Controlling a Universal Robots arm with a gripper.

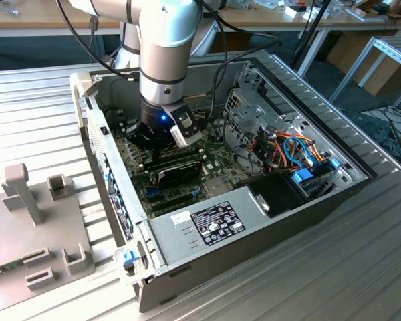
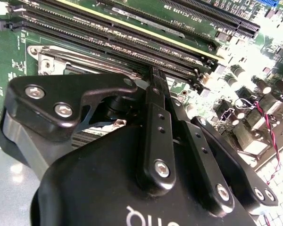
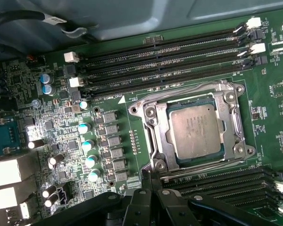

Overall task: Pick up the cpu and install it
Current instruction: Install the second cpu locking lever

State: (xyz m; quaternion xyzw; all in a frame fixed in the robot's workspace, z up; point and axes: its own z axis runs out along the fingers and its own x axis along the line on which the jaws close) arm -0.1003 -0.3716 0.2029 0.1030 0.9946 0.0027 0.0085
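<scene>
gripper (image 3: 153, 186) tips (frame-cropped)

Claw (image 3: 153, 195) hung over board; open air above cpu (image 3: 194, 130) just ahead. Memory slot rows (image 3: 165, 63) flanked both sides, capacitors (image 3: 87, 150) beside.

My gripper (image 2: 153, 77) is matt black plastic or coated metal with bright steel screw heads. Just beyond it, the cpu (image 3: 195, 129) shows a dull, brushed silver-grey metal lid, ringed by the shinier bare-metal socket frame (image 3: 148, 117). Around the frame, the motherboard (image 3: 61, 75) is glossy green laminate. The computer case (image 1: 187, 257) is unpainted grey sheet metal on a ribbed aluminium table (image 1: 334, 267).
</scene>
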